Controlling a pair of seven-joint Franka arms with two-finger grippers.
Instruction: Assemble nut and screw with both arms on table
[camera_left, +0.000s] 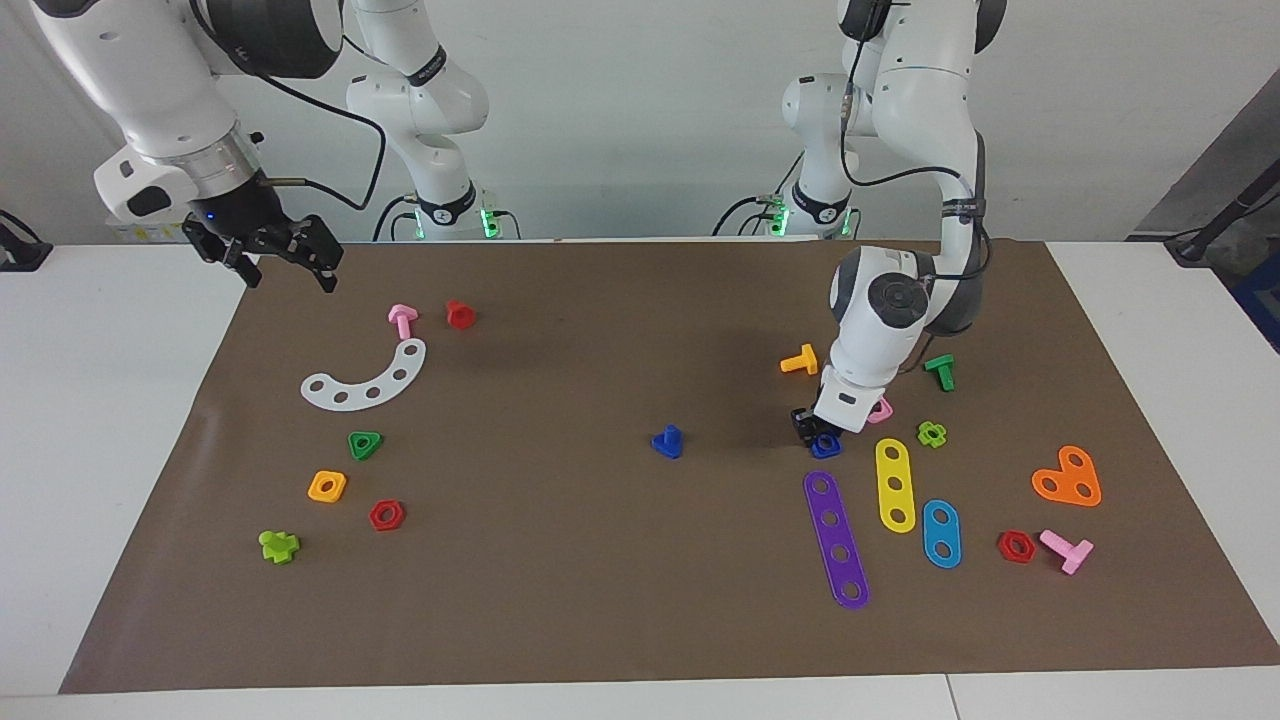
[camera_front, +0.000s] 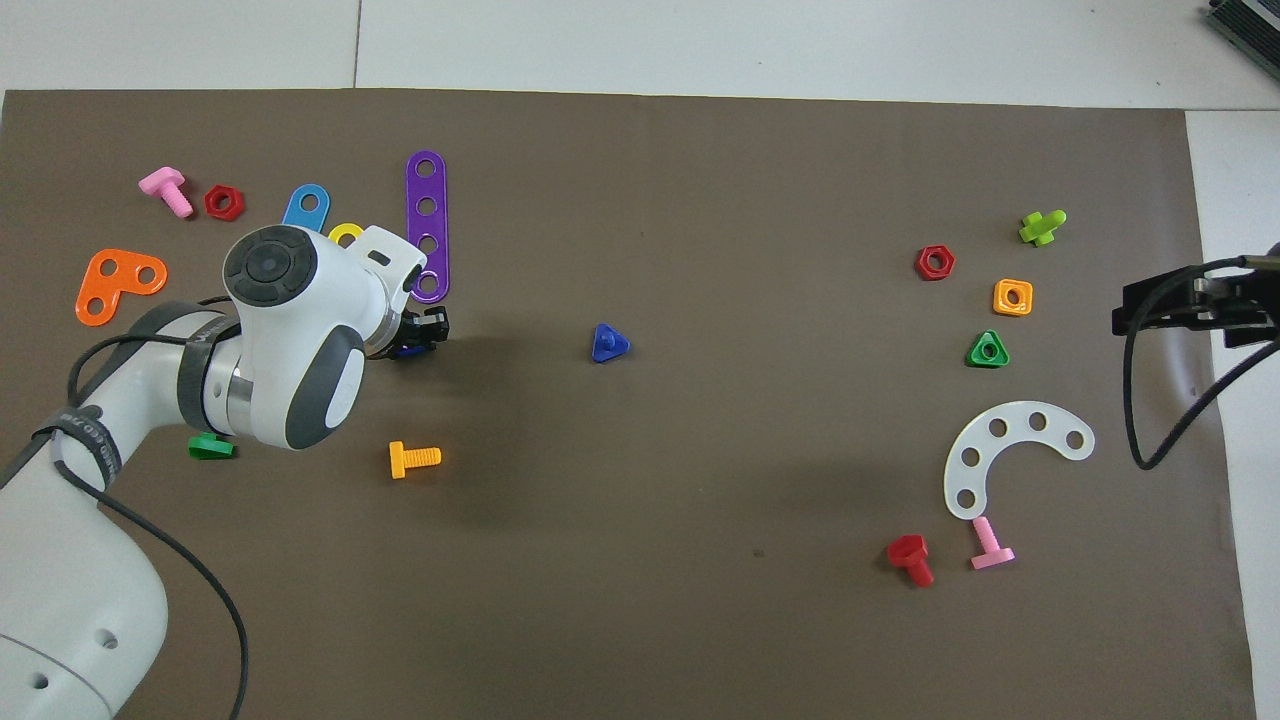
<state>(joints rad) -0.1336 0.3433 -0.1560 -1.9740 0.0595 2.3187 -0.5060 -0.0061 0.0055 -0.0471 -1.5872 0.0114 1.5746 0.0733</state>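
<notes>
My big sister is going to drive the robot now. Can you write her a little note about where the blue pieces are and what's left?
Left gripper: down on the mat, shut on the nut, next to the purple strip.
Right gripper: open, up in the air over the mat's corner at the right arm's end, holding nothing.
The screw: untouched, standing mid-mat.
Done: nut gripped.
Left: lift the nut, pick up the screw with the right gripper, join them.

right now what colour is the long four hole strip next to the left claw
Purple; the facing view shows it best.
</notes>
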